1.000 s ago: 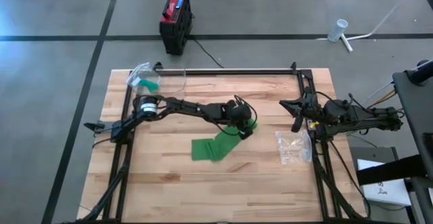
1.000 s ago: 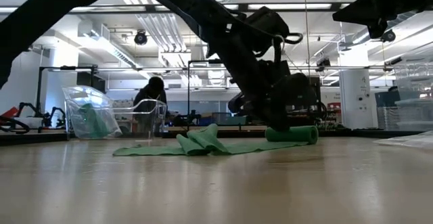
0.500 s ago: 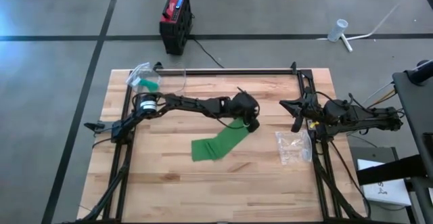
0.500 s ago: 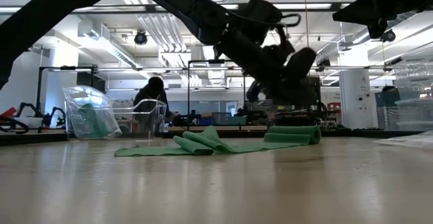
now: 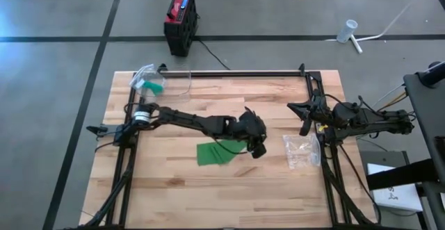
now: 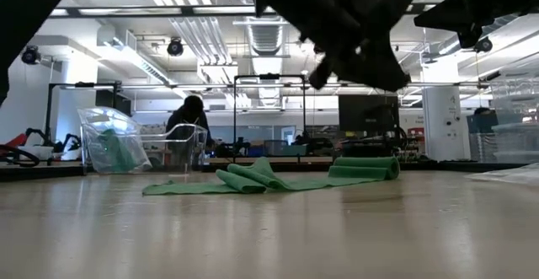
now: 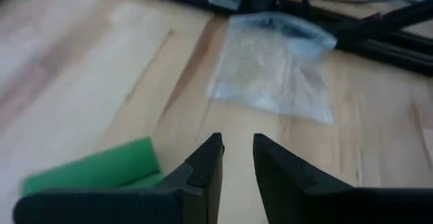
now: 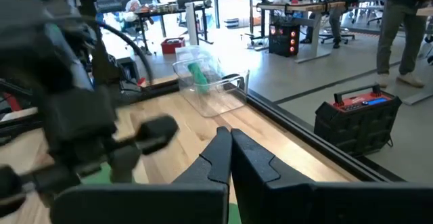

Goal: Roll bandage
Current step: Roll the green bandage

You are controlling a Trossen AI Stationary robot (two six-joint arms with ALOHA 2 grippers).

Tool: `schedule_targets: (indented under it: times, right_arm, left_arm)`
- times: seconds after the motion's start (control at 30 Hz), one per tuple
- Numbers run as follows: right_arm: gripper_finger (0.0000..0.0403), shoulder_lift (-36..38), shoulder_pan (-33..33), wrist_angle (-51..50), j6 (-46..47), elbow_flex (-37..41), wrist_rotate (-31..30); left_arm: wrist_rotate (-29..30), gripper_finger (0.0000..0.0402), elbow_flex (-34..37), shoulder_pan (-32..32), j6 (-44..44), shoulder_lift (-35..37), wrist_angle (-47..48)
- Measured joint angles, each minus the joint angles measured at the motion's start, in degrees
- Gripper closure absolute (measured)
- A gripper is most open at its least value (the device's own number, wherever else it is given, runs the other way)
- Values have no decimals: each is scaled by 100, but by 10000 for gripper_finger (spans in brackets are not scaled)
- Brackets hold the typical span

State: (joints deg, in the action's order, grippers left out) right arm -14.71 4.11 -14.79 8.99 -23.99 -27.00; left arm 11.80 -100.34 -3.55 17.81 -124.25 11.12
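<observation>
Left tool point(image 5: 258, 149) lifted off green bandage point(image 5: 217, 153), slightly apart, empty | right tool point(image 5: 303, 121) together, parked

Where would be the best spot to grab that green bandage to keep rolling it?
Probably at the rolled end of the green bandage, coming down from above with a finger on each side. It is the thick, rounded part; the rest lies flat and loose on the table.
</observation>
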Motion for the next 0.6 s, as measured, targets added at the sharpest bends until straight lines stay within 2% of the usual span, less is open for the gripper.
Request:
schedule_targets:
  times: [0.1, 0.4, 0.6]
  right_arm:
    - [401, 1, 0, 3, 0, 0, 0]
    - [401, 1, -1, 5, 0, 0, -2]
    - [401, -1, -1, 5, 0, 0, 0]
  left_arm:
    - [368, 327, 40, -70, -119, 187, 64]
    - [901, 327, 194, -78, -220, 434, 41]
    - [1018, 327, 790, -68, 109, 432, -752]
